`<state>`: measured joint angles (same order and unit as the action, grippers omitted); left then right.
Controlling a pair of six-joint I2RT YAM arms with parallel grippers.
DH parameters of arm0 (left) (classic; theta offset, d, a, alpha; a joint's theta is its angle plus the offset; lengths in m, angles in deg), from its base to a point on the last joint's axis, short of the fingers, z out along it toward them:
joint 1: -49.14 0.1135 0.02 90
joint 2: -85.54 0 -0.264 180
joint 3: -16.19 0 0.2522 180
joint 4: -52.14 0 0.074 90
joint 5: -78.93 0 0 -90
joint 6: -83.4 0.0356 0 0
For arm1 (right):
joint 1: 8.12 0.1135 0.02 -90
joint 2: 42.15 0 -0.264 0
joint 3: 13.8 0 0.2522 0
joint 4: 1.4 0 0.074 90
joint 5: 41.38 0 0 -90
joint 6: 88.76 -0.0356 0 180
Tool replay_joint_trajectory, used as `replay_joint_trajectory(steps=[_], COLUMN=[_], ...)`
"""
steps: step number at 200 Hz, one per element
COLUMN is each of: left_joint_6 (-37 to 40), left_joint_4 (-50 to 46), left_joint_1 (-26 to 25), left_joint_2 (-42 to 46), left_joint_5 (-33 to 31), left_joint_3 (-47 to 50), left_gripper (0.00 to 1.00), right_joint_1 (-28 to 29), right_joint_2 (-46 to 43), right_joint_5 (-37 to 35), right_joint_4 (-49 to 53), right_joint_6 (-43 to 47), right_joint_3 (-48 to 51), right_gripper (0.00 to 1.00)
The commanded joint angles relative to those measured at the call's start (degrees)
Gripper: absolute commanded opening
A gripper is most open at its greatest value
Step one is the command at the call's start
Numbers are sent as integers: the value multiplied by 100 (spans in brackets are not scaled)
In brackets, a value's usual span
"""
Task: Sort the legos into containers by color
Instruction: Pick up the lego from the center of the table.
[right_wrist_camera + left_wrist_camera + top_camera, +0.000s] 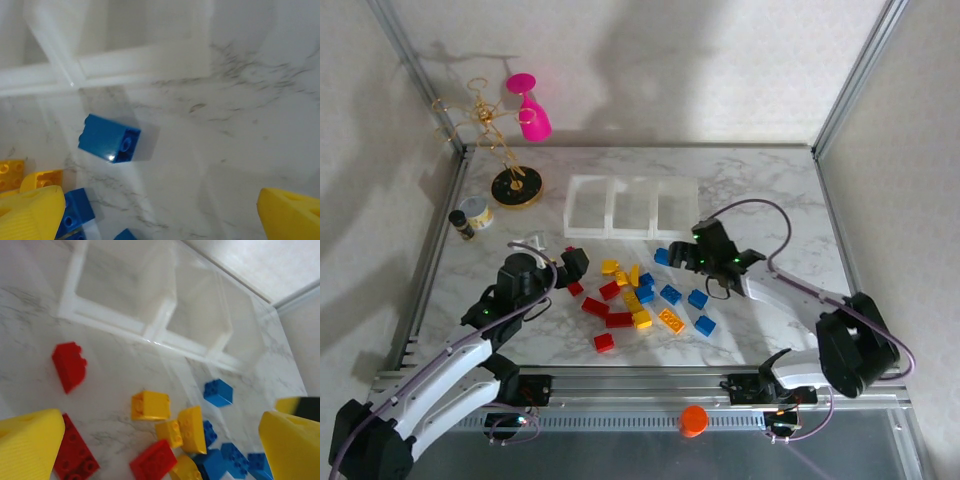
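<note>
Nearest to the arm bases, the legos (pixel 635 295) lie loose on the counter (pixel 770 200) in one scattered group. The red ones are mostly on the left, the yellow in the middle and the blue on the right. I judge that sorting has not begun, because all three bins look empty.

Both arms reach in over the group, each from its own side. The left pincer (pixel 570 265) hangs over the left edge of the group. Its jaws are spread as wide as they go, with nothing between them. In the left wrist view it looks down on red and yellow bricks, and a single red brick (pixel 70 365) lies a little ahead, apart from the others.

The right pincer (pixel 705 252) is also fully spread and holds nothing. It is over the far right edge of the group, and a lone blue brick (pixel 109 138) lies ahead of it, near the front wall of the bins. Such wide jaws fit an approach before a grasp, and each arm seems to serve the colours on its own side.

Farther back, the containers (pixel 632 208) stand in one row behind the group with their openings up, so either arm could probably drop a brick in. Behind them at the left is a gold stand (pixel 515 187), which is not part of the job.
</note>
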<state>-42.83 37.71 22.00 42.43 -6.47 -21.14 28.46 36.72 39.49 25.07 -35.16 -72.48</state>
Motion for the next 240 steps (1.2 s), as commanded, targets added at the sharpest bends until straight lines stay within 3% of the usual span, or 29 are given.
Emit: replay_joint_trajectory(steps=[1,36,114,172,240], left_joint_6=[-155,-195,-327,-316,-106], left_joint_4=[142,387,410,353,39], left_joint_1=[-345,-687,-776,-776,-763], left_joint_2=[-103,-297,-494,-557,-525], left_joint_5=[-271,-491,-842,-882,-1060], left_joint_3=[7,72,55,-48,-343], left_gripper=[99,99,99,99,100], right_joint_1=[420,853,965,963,983], right_joint_2=[459,1375,2818,3121,2847], right_joint_5=[-627,-986,-1568,-1724,-1847], right_joint_4=[166,329,728,667,689], right_joint_6=[-454,-762,-1163,-1154,-805], right_joint_3=[-454,-1183,-2187,-2315,-2252], right_gripper=[99,95,80,63,45])
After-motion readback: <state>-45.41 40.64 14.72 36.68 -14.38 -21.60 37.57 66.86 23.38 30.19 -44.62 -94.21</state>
